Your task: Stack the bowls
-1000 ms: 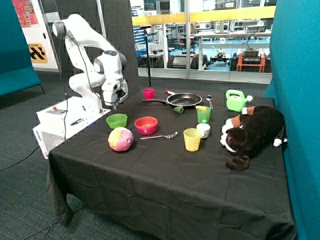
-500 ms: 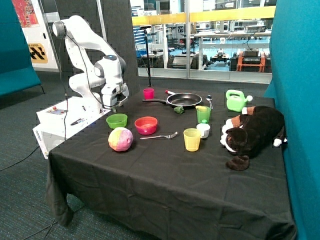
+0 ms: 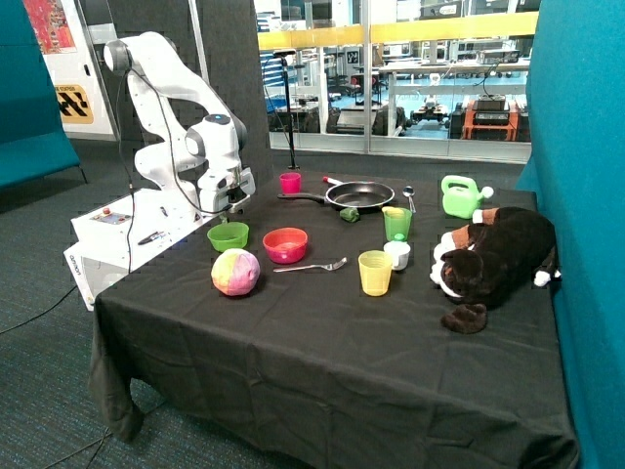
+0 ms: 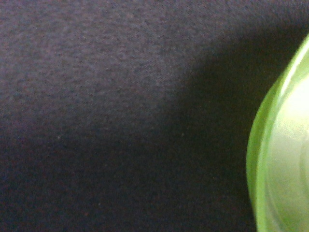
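A lime green bowl (image 3: 228,235) sits on the black cloth near the robot's side of the table, and its rim (image 4: 282,159) fills one edge of the wrist view. An orange-red bowl (image 3: 285,244) stands right beside it, the two apart. A small magenta-purple cup (image 3: 290,183) stands farther back, by the frying pan's handle. My gripper (image 3: 231,209) hangs just above the far rim of the green bowl, pointing down. It holds nothing that I can see.
A pink-and-yellow ball (image 3: 235,272) lies in front of the green bowl. A fork (image 3: 312,266), a yellow cup (image 3: 375,273), a green cup (image 3: 397,224), a black frying pan (image 3: 358,196), a green watering can (image 3: 459,196) and a plush animal (image 3: 498,260) fill the other side.
The gripper has come down and moved a little toward the green bowl. The bowls have not moved.
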